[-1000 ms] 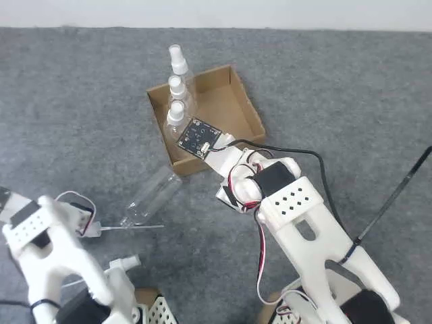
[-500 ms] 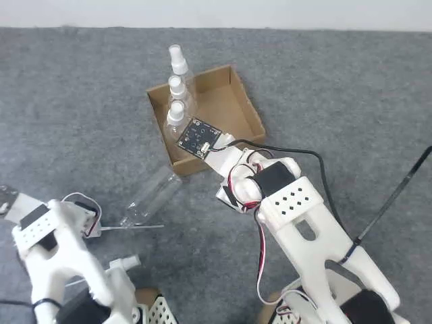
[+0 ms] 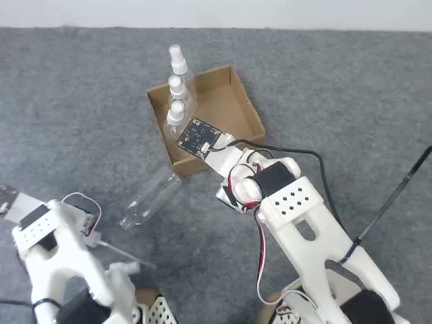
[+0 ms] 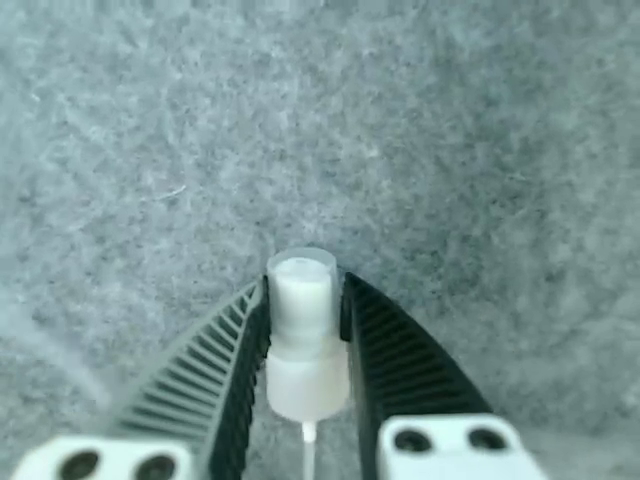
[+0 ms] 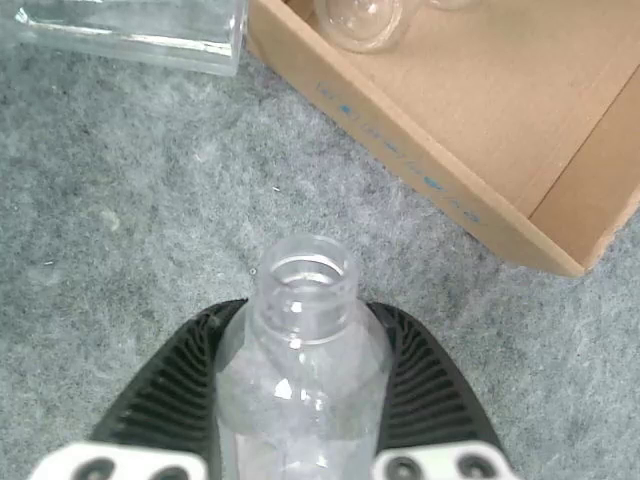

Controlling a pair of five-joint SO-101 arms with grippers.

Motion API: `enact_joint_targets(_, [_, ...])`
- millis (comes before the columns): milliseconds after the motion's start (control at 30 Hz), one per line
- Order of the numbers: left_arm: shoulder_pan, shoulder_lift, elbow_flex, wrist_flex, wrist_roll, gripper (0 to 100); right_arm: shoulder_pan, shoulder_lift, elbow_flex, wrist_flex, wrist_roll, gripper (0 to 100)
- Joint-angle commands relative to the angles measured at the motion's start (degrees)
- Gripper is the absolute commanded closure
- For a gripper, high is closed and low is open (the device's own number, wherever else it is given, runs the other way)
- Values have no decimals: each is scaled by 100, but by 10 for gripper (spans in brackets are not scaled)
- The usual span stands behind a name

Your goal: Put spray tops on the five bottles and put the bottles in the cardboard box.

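Grey carpet (image 4: 470,130) behind left claw (image 4: 304,290), spray top (image 4: 306,360) half-hidden

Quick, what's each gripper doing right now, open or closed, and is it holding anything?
Left gripper: closed on a spray top.
Right gripper: closed on a bottle with an open neck, no top on it.

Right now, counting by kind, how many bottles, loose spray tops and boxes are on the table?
Capped bottles: 3
Uncapped bottles: 2
Loose spray tops: 2
Cardboard box: 1
Total: 8
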Motion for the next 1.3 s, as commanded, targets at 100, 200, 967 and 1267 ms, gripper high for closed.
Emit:
enact_joint_targets(100, [44, 9, -31, -158, -70, 901, 57, -259, -62, -92, 44, 992])
enact_joint_targets(200, [141, 9, -31, -158, -79, 901, 57, -259, -62, -92, 44, 992])
enact_joint_targets(967, [290, -62, -1226, 369, -44, 988, 48, -259, -62, -110, 44, 992])
enact_joint_targets(1267, [290, -62, -2431, 1714, 149, 988, -224, -286, 149, -242, 44, 992])
